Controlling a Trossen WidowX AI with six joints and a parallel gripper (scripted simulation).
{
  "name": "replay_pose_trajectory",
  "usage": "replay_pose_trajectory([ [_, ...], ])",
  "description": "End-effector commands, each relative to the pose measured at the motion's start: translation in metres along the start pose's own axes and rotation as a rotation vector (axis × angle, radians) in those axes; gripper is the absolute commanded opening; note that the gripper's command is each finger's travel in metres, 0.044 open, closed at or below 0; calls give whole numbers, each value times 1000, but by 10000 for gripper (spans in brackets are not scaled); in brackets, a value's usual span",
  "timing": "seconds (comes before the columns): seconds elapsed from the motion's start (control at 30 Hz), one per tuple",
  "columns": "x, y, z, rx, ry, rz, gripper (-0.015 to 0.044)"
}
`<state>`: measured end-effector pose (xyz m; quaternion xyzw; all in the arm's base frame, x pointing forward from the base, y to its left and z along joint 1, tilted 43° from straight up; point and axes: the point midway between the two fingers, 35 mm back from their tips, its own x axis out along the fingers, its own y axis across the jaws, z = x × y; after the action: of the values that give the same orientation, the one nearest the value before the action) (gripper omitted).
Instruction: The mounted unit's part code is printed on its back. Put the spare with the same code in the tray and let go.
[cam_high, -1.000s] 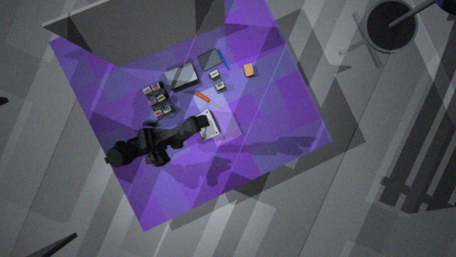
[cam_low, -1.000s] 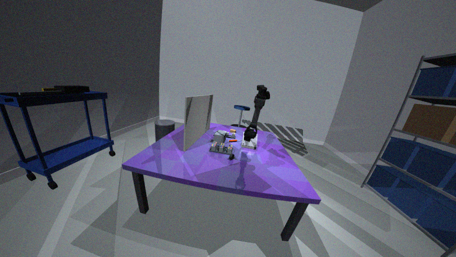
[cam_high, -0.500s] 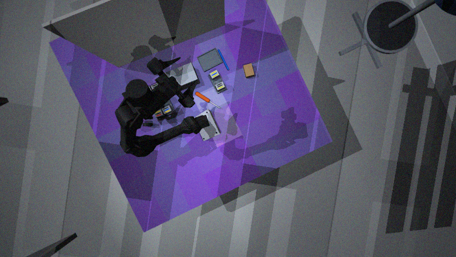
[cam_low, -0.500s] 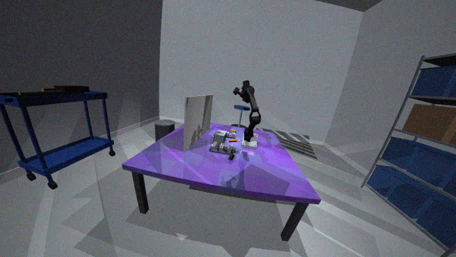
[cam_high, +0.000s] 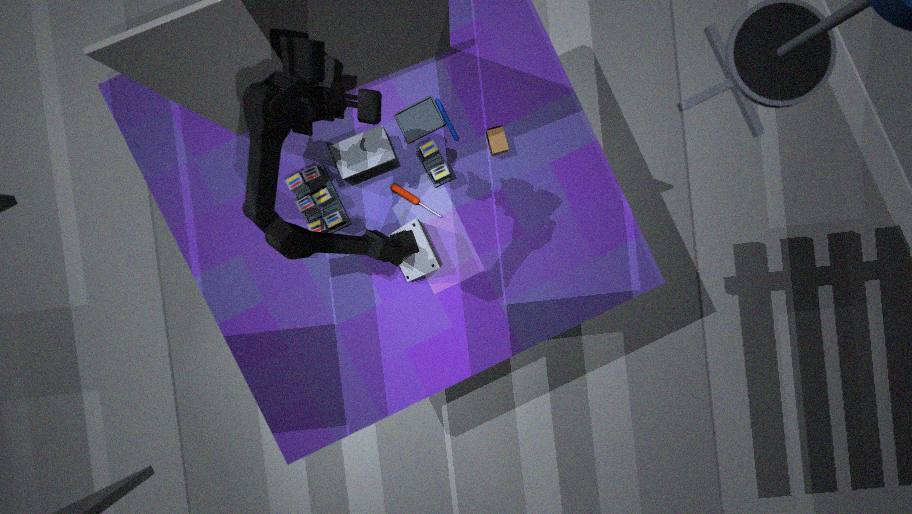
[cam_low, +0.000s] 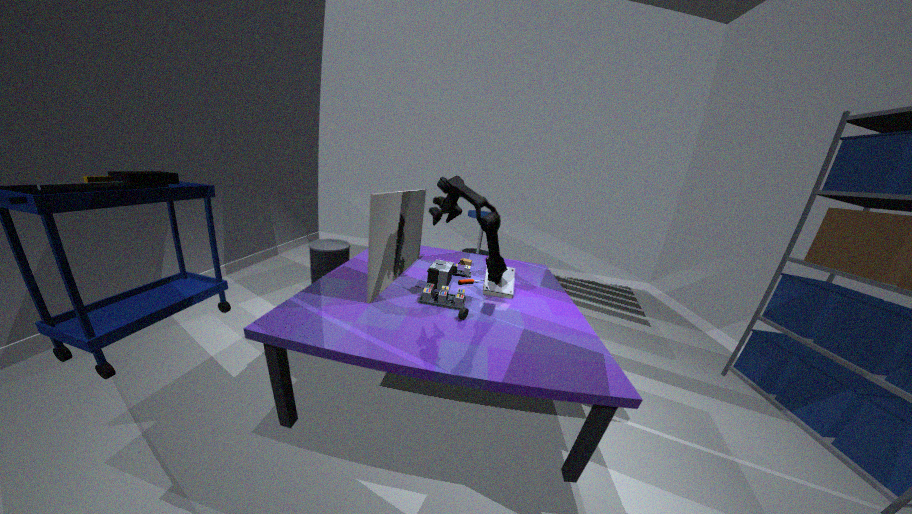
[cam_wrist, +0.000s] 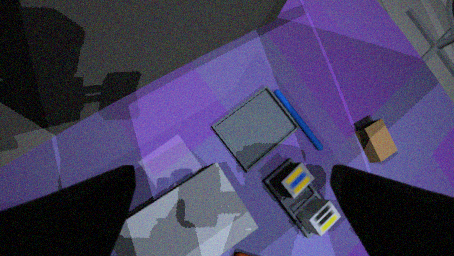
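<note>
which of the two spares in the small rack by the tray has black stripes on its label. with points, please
The one farther from the tray (cam_high: 419, 120) (cam_wrist: 254, 127): its white label (cam_high: 440, 171) (cam_wrist: 325, 217) carries black stripes and yellow; the other's is yellow and blue.

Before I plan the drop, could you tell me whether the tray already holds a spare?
No, the wrist view shows only shadow across the floor of the tray.
</note>
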<state>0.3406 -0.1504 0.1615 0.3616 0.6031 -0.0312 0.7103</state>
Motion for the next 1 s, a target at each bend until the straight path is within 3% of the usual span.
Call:
replay_pose_trajectory([
  [0.0, 54, 45, -13, -275, 223, 119, 440],
  [0.17, 90, 74, -29, -444, 368, 219, 440],
  [0.97, 90, 76, -31, -463, 366, 222, 440],
])
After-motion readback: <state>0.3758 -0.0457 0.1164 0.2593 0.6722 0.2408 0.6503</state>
